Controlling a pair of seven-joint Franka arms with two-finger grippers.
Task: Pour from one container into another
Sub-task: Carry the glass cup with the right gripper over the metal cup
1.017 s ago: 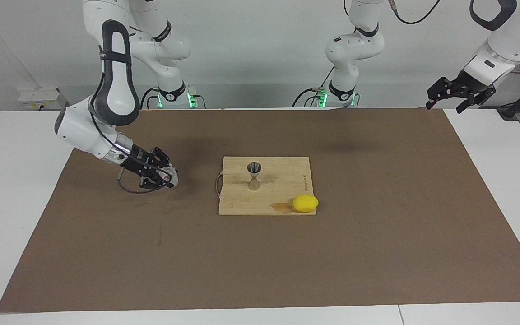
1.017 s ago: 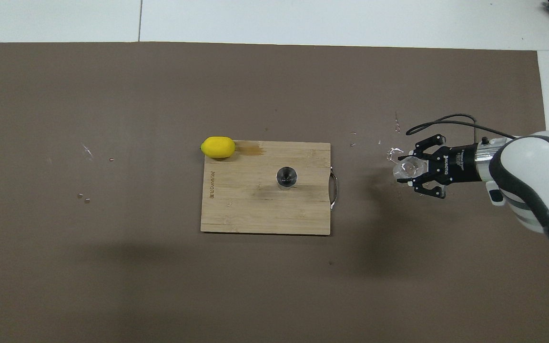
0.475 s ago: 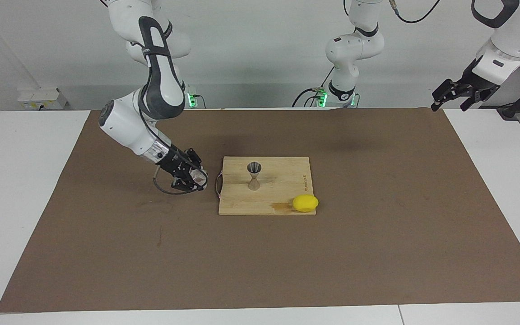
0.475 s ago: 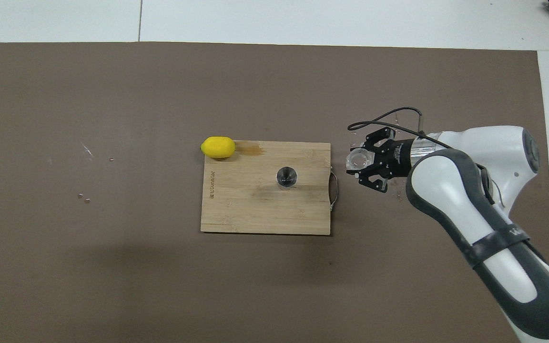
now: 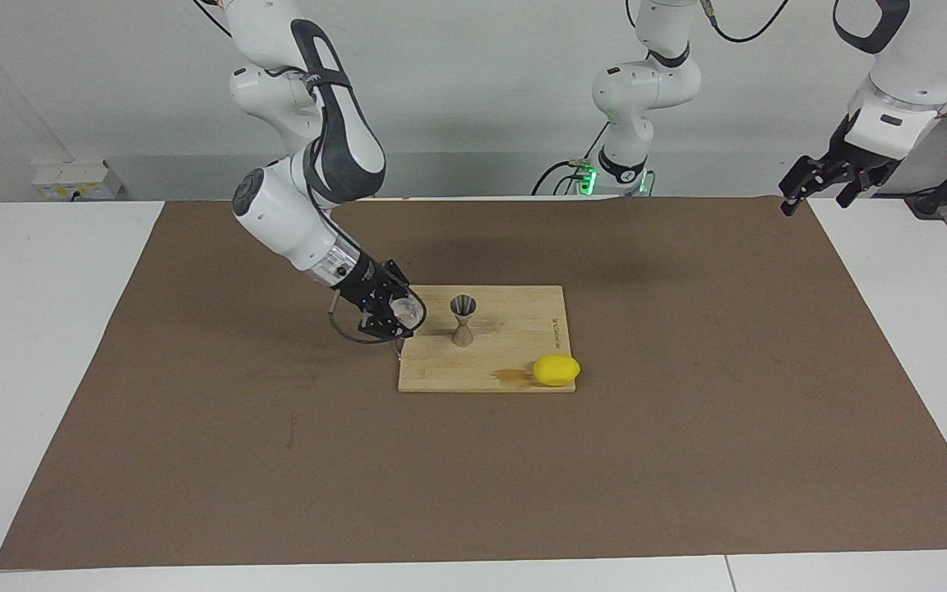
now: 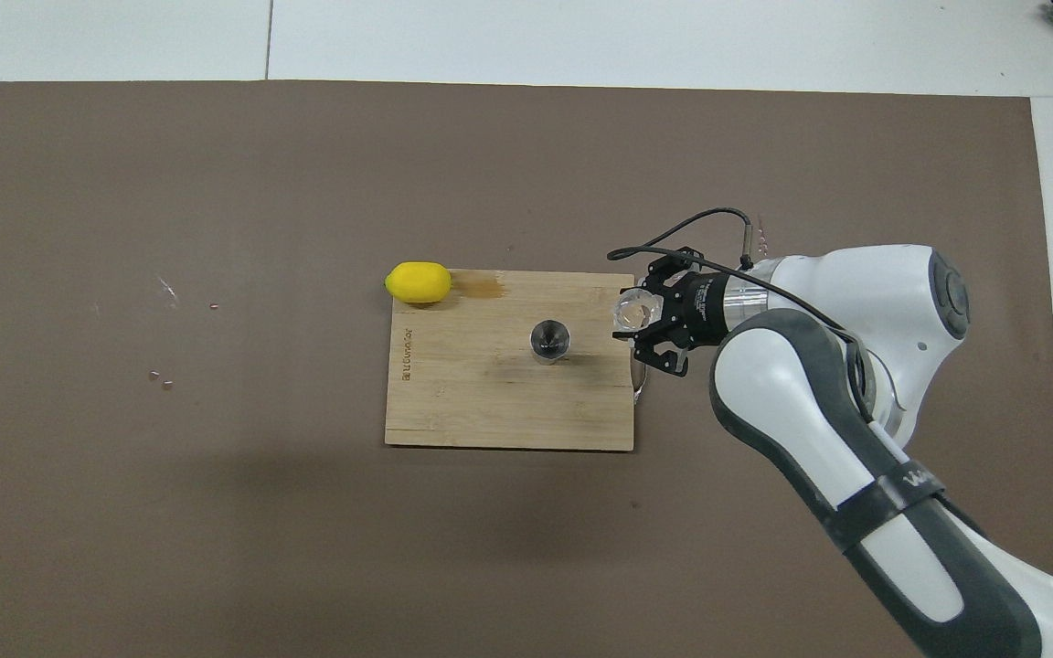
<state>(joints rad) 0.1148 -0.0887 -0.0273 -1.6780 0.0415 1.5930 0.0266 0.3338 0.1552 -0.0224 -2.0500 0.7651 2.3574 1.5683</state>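
Clear cup (image 5: 408,310) gripped between right gripper (image 5: 397,315) fingers, over the handle edge of the board (image 5: 515,329), just short of the jigger (image 5: 463,319) standing upright mid-board. Pour not begun; approach and tilt left. Left gripper (image 5: 820,182) waits, well off the board; its fingers are open.

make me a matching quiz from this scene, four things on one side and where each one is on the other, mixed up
Things:
1. clear cup
2. jigger
3. lemon
4. left end effector

Places:
A. upright on the cutting board, near its middle
B. raised over the mat's corner at the left arm's end, waiting
C. held in the right end effector over the board's handle edge
D. at a board corner farther from the robots, resting on the board

Pairs: 1-C, 2-A, 3-D, 4-B
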